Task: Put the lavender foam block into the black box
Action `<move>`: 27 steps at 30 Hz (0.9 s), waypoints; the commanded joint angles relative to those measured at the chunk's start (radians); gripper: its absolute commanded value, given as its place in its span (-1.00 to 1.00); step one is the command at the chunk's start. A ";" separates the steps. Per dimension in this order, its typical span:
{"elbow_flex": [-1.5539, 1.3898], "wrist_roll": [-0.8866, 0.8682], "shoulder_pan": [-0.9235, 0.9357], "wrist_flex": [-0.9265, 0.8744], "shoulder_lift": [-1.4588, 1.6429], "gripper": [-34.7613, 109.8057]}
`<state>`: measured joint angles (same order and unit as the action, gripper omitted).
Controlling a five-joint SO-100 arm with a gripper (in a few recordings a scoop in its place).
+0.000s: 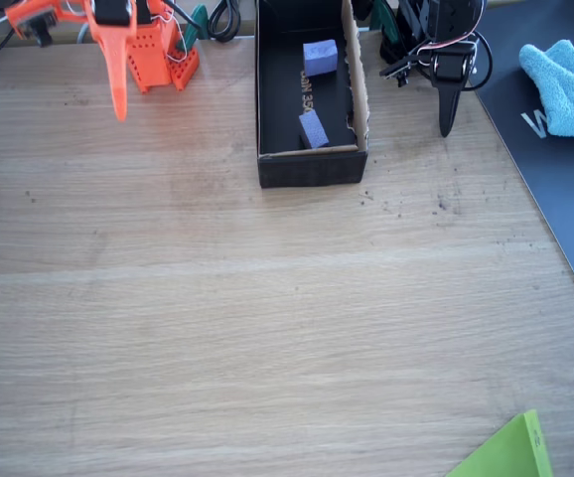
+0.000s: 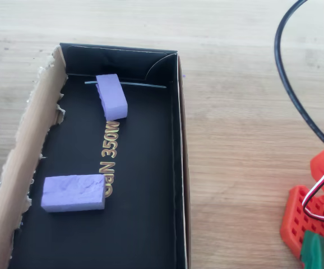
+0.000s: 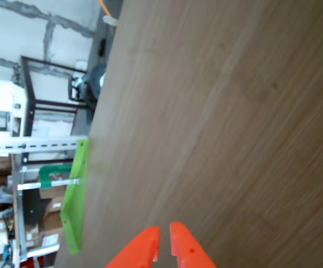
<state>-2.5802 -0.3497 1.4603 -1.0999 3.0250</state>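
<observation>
Presently, you have the wooden table (image 1: 267,328) as the largest surface, with the black box (image 1: 277,60) at its far edge in the fixed view. Take the box as your landmark. To the right of it lies a dark mat (image 1: 555,189) carrying a turquoise cloth (image 1: 570,84). To the left of it your orange gripper (image 1: 118,94) hangs above the table, well apart from the box; in the wrist view its fingers (image 3: 139,254) sit almost together with only a thin slit between them, grasping nothing. Inside the box, on its floor beside the "350W" lettering, the lavender foam block (image 2: 111,96) lies near one end wall. A second lavender block (image 2: 73,193) lies further along, by the brown cardboard flap (image 2: 24,145).
</observation>
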 commanded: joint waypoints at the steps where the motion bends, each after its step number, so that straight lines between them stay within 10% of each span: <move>1: -0.078 0.021 0.005 0.058 0.014 -0.52; 8: -0.272 0.081 0.031 0.190 0.014 -0.52; 27: -0.272 0.037 0.028 -0.207 0.014 -0.52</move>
<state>-2.8486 -0.2991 1.4818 -1.2824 3.0311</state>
